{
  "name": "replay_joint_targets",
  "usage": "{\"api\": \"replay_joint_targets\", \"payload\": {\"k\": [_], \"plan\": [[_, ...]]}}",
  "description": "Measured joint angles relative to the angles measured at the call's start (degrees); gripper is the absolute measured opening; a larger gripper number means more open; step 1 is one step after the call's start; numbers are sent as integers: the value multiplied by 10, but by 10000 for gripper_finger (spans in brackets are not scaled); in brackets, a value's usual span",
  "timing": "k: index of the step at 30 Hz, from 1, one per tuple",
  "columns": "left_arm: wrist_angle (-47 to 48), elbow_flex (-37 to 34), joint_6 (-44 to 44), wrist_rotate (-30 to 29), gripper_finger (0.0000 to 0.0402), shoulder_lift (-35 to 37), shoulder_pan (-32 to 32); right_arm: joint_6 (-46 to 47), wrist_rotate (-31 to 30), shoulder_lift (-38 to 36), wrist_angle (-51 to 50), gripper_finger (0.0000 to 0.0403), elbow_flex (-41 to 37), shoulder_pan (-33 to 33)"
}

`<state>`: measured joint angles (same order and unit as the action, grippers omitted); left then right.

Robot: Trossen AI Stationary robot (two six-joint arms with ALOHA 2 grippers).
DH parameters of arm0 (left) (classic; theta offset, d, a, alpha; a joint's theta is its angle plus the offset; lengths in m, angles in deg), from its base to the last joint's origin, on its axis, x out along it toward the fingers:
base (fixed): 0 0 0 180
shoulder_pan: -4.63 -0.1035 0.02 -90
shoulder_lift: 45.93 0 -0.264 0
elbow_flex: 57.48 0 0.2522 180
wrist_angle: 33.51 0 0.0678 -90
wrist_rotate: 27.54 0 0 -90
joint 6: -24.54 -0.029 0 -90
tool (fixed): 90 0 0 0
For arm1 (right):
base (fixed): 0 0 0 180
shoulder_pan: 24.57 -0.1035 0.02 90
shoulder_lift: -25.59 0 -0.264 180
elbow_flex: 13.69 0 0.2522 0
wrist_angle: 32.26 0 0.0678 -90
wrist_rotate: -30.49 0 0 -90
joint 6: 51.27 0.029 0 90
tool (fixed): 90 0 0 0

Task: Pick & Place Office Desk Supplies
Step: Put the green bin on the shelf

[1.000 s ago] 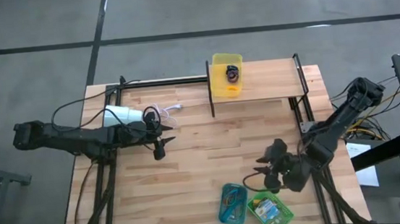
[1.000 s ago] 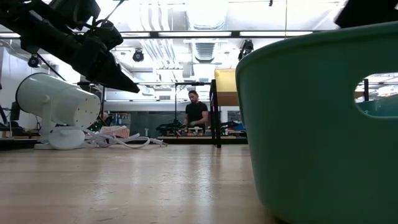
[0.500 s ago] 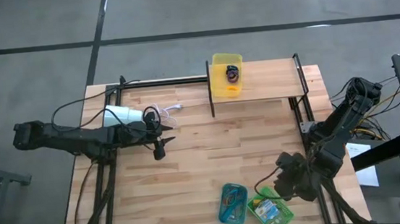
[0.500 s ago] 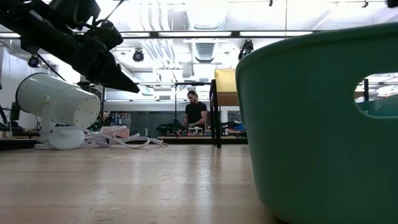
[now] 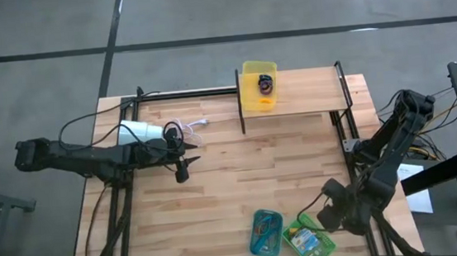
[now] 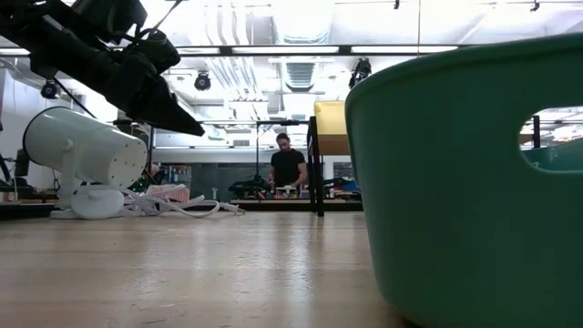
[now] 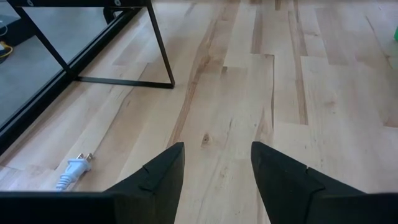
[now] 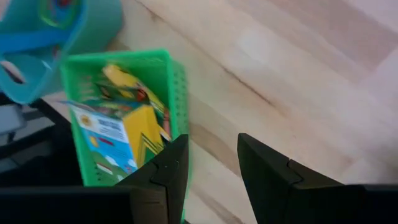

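A green tray [image 5: 309, 242] at the near right holds yellow-and-green crayon boxes [image 8: 124, 127]. Beside it, a teal tray [image 5: 264, 233] holds thin coloured loops. My right gripper [image 8: 211, 163] hovers open, pointing steeply down over bare wood just beside the green tray's far right corner [image 5: 323, 217]; nothing is between its fingers. My left gripper [image 5: 183, 162] waits open above the table's left half, next to the white lamp [image 5: 142, 130]. A yellow tray [image 5: 259, 92] sits on a raised shelf at the far side.
The shelf's black frame [image 5: 241, 110] stands at the far middle. The lamp's white cord and plug [image 7: 73, 169] lie on the wood ahead of my left gripper. In the low view the teal tray [image 6: 474, 191] fills the right side. A person [image 6: 289, 166] stands far behind the table.
My right gripper has moved toward the table's near edge and a little to the right, rolling about its wrist and tipping to point more steeply down. It now hangs beside the green tray. The trays and their contents have stayed put.
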<state>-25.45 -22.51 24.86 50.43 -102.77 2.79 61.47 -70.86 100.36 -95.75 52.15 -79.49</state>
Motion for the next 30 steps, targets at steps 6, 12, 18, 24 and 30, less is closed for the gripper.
{"api": "replay_joint_targets", "payload": {"k": [6, 12, 18, 24, 30], "plan": [[0, 0, 0, 0, 189, 0, 0, 22, 25, 21, 17, 134, 0, 0], [0, 0, 0, 0, 190, 0, 0, 22, 24, 38, 36, 154, 1, 0], [0, 0, 0, 0, 190, 0, 0, 22, 24, 63, 59, 188, 1, 0], [0, 0, 0, 0, 190, 0, 0, 3, 18, 91, 85, 193, 4, 0], [0, 0, 0, 0, 190, 0, 0, -5, 7, 121, 86, 185, 20, 1]]}}
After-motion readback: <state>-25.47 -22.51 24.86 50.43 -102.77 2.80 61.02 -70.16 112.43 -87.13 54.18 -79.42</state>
